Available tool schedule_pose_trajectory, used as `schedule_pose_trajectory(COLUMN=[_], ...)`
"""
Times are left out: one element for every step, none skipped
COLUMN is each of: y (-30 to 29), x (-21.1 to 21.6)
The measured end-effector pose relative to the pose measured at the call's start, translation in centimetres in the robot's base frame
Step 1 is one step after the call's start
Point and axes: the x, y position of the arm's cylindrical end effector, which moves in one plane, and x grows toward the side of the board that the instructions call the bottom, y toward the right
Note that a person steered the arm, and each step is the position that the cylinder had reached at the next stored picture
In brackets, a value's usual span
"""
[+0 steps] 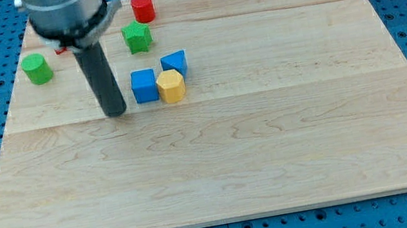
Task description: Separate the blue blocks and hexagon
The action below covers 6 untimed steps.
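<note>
Yellow hexagon (171, 86) touching blue cube (144, 86), blue triangle (175, 61); I'm resting my tip (115, 112), gripperless, holding nothing, left of cube.

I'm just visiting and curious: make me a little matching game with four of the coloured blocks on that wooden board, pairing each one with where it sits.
Blocks:
1. yellow hexagon block
2. blue cube block
3. red cylinder block
4. green cylinder block

Places:
A. near the wooden board's top edge
B. far toward the view's left
C. just right of my tip
D. touching the blue cube's right side

Pairs: 1-D, 2-C, 3-A, 4-B
</note>
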Motion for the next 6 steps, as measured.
schedule_pose_trajectory(y=[5.7, 5.5, 3.4, 3.3, 7.0, 10.3], x=[2.3, -1.3, -4.5, -4.5, -4.5, -4.9])
